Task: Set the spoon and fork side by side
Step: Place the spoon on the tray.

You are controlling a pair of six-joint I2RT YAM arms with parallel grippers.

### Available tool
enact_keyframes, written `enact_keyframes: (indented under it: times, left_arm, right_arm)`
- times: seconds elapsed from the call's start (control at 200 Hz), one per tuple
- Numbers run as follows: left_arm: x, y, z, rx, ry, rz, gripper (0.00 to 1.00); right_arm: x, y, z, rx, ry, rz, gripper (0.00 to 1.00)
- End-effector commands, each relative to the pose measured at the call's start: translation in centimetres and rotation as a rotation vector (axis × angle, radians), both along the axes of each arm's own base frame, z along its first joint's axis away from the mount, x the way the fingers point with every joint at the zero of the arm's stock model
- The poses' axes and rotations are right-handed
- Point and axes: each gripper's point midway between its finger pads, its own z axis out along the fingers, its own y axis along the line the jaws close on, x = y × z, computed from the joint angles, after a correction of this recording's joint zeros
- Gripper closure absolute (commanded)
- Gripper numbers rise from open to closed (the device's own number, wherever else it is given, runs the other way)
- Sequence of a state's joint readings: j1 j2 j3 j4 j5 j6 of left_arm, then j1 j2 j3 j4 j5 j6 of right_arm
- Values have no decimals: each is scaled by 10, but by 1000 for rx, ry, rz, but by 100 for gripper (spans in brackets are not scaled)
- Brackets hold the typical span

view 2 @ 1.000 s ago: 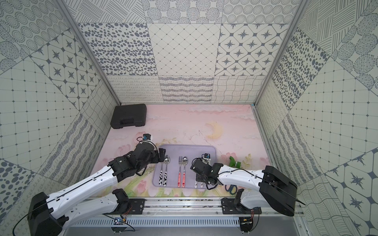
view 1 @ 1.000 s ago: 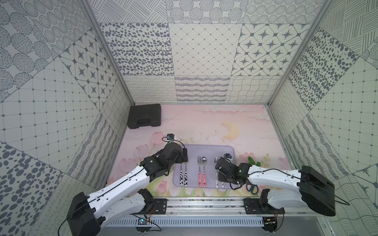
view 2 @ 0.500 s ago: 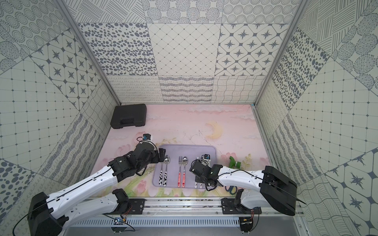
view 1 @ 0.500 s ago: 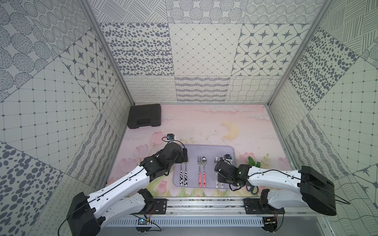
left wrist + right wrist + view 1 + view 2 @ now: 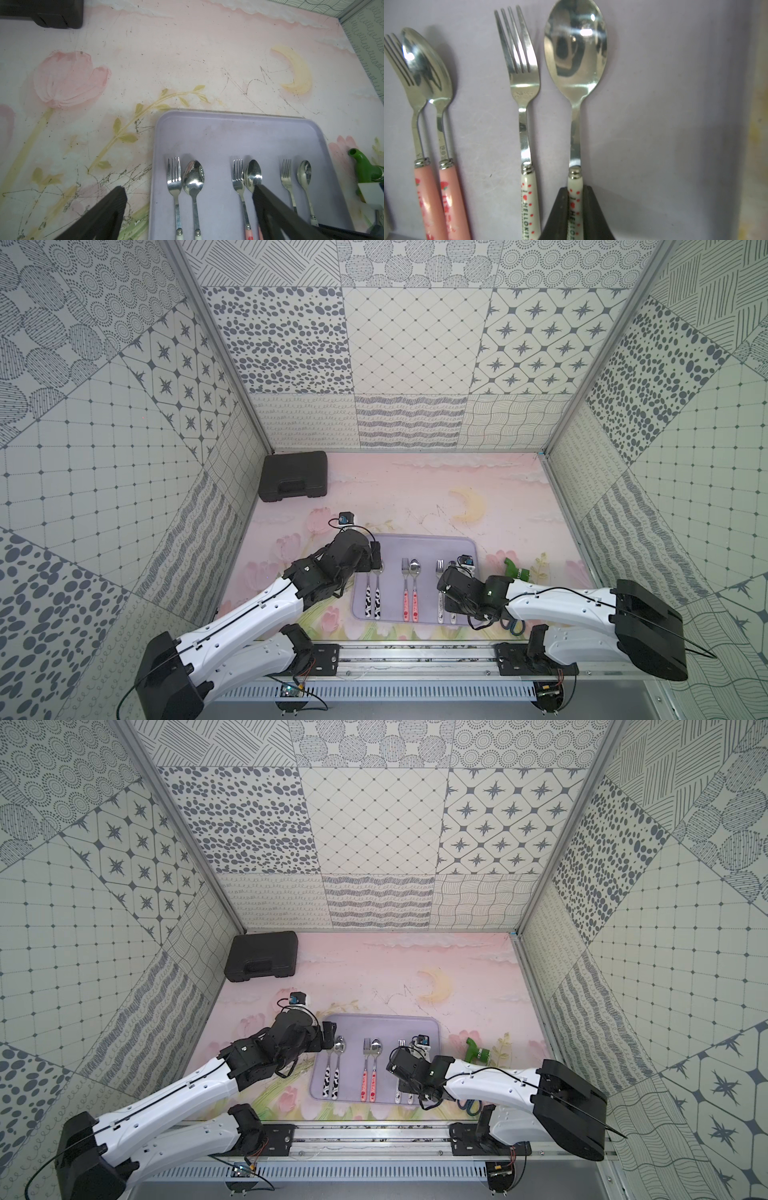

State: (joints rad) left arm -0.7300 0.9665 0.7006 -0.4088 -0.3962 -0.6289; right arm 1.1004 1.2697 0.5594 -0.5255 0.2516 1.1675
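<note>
A lavender tray holds three fork-and-spoon pairs. In the right wrist view my right gripper is shut on the white, red-dotted handle of the spoon. That spoon lies flat on the tray, parallel to the matching fork with a small gap between them. In both top views the right arm covers these handles; the fork head shows. My left gripper is open above the tray's left edge, over the cow-patterned fork and spoon, touching nothing.
A pink-handled fork and spoon lie in the tray's middle, heads overlapping. A black case sits at the back left. A green object lies right of the tray, with blue scissors under the right arm.
The right gripper has edged slightly to the right with the spoon in it. The left arm has not moved.
</note>
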Motion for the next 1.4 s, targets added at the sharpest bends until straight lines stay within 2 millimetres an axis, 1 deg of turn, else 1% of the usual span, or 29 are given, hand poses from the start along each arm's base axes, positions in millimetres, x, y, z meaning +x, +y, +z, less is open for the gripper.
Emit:
enact_keyframes:
  times: [0.0, 0.615, 0.85, 1.146, 1.216, 1.281, 1.351, 1.396]
  left_arm:
    - [2, -1, 4, -20, -18, 4, 1]
    - [2, -1, 3, -23, -17, 4, 1]
    - [2, -1, 4, -23, -20, 5, 1]
    - [2, -1, 4, -22, -19, 5, 1]
    - [2, -1, 4, -23, -19, 5, 1]
    - [2, -1, 4, -23, -20, 5, 1]
    - [2, -1, 4, -23, -20, 5, 1]
    - [2, -1, 4, -24, -20, 5, 1]
  right_arm:
    - [-3, -3, 1, -8, -4, 5, 85]
    - [0, 8, 3, 3, -1, 20, 85]
    - [1, 13, 1, 12, 2, 19, 85]
    - [0, 11, -1, 8, 8, 13, 84]
    - [0, 11, -1, 9, 8, 10, 81]
    - [0, 11, -1, 7, 9, 12, 74]
    - [1, 11, -1, 7, 6, 14, 65]
    - [1, 12, 0, 9, 5, 13, 63]
